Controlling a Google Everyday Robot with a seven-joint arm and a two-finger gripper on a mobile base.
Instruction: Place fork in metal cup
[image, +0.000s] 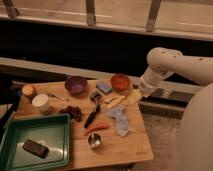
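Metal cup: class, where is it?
Camera view: metal cup stands at the table's front edge, near the carrot, right of the tray. Gripper hangs by the orange bowl.

No lettering, label, brand mark or number can be read anywhere on the wooden table (131, 145). That goes for the green tray (35, 118) and for the dark block (35, 148) lying in it. The robot's gripper (132, 96), jaws apart, hangs over the table's right edge, just beside the orange bowl (120, 81), and shows no legible marking either.
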